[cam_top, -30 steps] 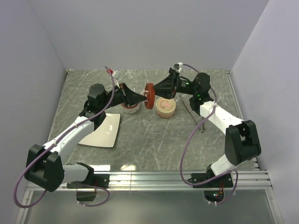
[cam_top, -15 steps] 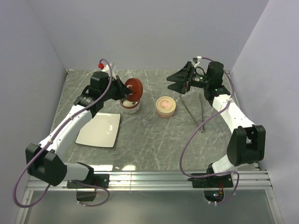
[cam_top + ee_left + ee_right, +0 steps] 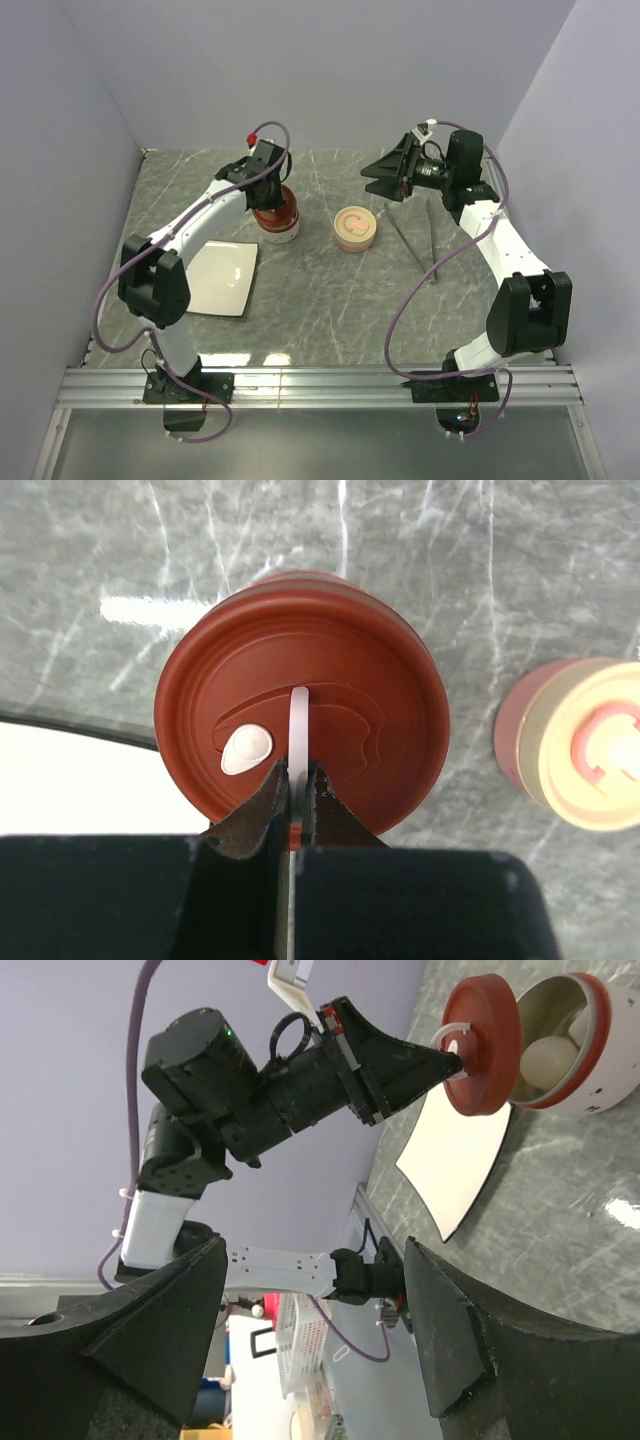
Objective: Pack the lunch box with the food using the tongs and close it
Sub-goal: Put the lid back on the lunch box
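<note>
On the table [image 3: 330, 300], left of centre, the white plate [image 3: 215, 280] lies nearest; beyond it stands the open lunch box tier [image 3: 282, 233], a cream second tier [image 3: 355, 228] just right. Left end effector [image 3: 296, 780]: clenched on the white tab [image 3: 299, 730] of the red lid [image 3: 340, 680], held over the open tier. Right end effector [image 3: 380, 180]: released, grasping nothing, raised far right, near the tongs [image 3: 410, 245] on the table. Lid judged light and rigid; the thin tab may let it swing. Only the right wrist view shows the lid tilted and white egg-like balls [image 3: 550, 1060] inside; the left wrist view hides the interior.
</note>
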You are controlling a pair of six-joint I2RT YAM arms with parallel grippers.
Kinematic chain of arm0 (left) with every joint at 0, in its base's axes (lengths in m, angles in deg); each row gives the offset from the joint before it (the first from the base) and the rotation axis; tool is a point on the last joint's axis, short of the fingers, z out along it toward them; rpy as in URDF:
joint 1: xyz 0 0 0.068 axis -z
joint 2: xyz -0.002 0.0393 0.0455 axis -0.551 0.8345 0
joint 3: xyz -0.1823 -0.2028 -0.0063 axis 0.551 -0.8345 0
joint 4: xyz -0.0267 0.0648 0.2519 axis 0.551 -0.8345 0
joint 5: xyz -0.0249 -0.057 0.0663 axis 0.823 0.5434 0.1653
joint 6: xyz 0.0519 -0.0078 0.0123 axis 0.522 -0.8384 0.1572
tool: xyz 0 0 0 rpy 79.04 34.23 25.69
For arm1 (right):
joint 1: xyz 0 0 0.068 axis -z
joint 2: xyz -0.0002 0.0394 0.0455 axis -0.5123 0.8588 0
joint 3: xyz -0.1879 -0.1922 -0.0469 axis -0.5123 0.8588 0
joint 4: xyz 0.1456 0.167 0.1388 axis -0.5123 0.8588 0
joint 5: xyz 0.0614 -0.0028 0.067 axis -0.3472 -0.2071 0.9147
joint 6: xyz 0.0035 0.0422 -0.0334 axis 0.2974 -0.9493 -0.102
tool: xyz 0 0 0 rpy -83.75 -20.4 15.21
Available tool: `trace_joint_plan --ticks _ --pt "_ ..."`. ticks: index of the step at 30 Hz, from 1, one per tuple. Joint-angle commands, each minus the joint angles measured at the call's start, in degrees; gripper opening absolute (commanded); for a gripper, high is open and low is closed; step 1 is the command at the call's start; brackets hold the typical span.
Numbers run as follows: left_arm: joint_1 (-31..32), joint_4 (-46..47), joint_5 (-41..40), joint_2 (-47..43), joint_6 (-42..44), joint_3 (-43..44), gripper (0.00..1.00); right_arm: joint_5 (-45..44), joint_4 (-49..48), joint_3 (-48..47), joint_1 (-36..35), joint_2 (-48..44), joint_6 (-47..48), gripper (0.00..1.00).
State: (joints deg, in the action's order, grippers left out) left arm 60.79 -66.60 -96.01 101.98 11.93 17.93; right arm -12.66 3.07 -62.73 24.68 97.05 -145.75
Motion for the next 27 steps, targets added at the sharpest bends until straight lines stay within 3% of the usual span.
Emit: trace_joint_plan --ticks 1,14,27 --pt "0.4 -4.3 -5.3 2.4 2.9 6.7 0.00 0.1 0.4 -1.4 0.9 -2.7 2.2 0.78" --pt "-0.5 -8.2 0.5 10.4 2.4 14.7 0.00 1.0 0.1 2.4 1.3 -3.2 2.7 0.78" --pt "-0.5 -8.3 1.9 13.3 3.3 14.2 0.00 1.2 -0.4 3.8 1.3 -3.6 2.0 0.77"
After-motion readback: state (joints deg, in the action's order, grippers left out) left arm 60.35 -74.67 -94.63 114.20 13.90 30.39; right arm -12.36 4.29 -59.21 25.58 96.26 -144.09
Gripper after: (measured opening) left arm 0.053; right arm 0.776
